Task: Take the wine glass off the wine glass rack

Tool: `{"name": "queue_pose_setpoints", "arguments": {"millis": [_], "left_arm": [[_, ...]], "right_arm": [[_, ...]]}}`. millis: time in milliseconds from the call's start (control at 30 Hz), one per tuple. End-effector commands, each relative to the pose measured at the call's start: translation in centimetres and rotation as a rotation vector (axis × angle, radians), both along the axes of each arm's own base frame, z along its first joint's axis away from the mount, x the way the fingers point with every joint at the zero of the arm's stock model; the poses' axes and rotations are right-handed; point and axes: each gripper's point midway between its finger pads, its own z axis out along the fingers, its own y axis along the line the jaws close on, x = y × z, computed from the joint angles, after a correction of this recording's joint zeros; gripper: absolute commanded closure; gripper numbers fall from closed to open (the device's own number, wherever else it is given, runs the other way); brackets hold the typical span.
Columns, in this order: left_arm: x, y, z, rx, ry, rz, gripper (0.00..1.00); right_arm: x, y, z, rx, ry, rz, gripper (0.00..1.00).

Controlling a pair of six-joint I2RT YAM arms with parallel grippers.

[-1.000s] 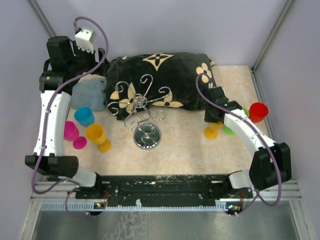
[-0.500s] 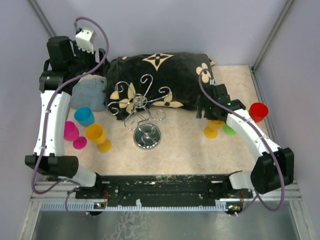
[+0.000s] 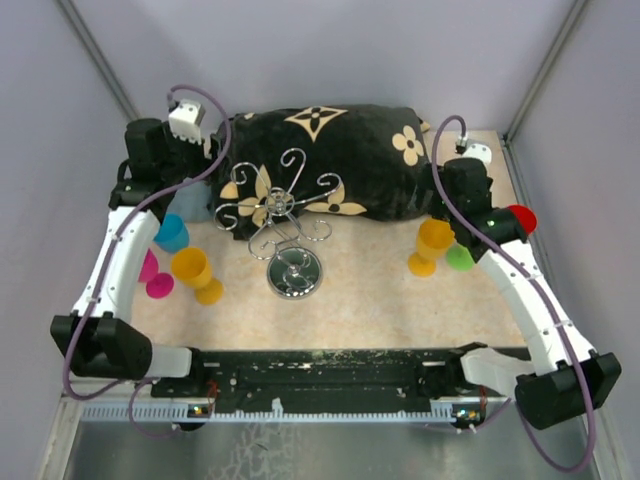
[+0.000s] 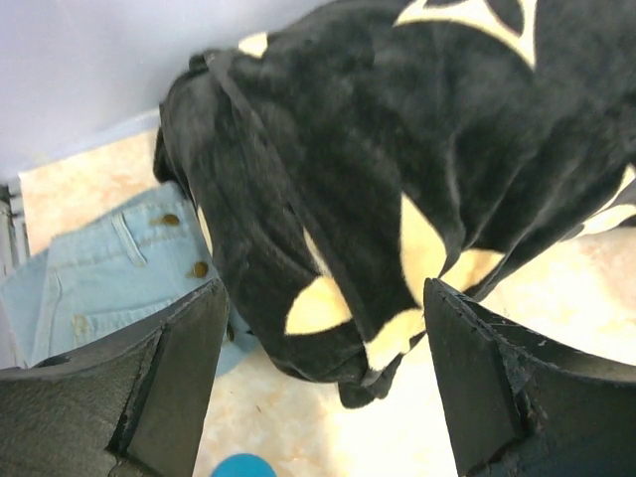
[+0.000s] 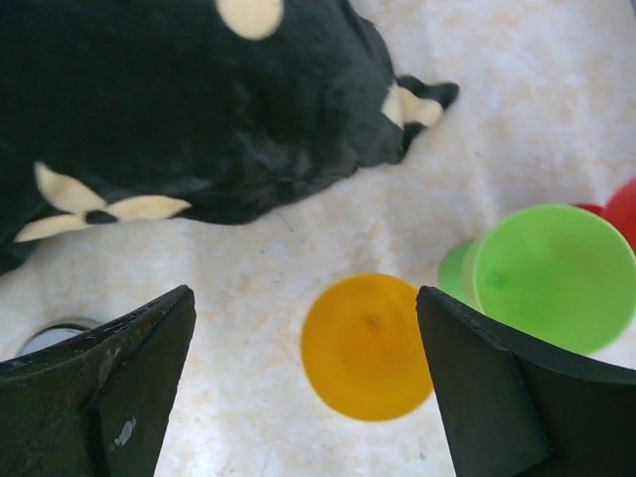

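The silver wire wine glass rack stands mid-table on its round mirror base, and no glass hangs on its curled arms. An orange wine glass stands upright on the table to the right. From above it shows as an orange disc. My right gripper hovers over it, open, its fingers wide on either side and touching nothing. In the top view that gripper sits just behind the glass. My left gripper is open and empty above the left end of the black pillow.
Green and red glasses stand beside the orange one. Blue, pink and another orange glass stand at the left. The black flowered pillow lies behind the rack, and light-blue jeans lie by its left end.
My right gripper opened, let go of the orange glass and drew up and back from it. The left arm swung nearer and to the right, over the pillow's end.
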Motion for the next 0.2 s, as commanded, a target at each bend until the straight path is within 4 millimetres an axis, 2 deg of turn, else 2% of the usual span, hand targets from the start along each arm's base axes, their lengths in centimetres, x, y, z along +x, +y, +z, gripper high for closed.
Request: {"name": "queue_pose_setpoints", "arguments": {"millis": [0,167], "left_arm": [[0.74,1.18,1.78,-0.032,-0.144,0.056,0.15],[0.97,2.04,1.78,-0.067,-0.155,0.091,0.15]], "right_arm": [[-0.46,-2.05,-0.48,-0.034,-0.041,-0.108,0.07],[-0.92,-2.11,-0.82,-0.034,-0.055,-0.095,0.07]]}}
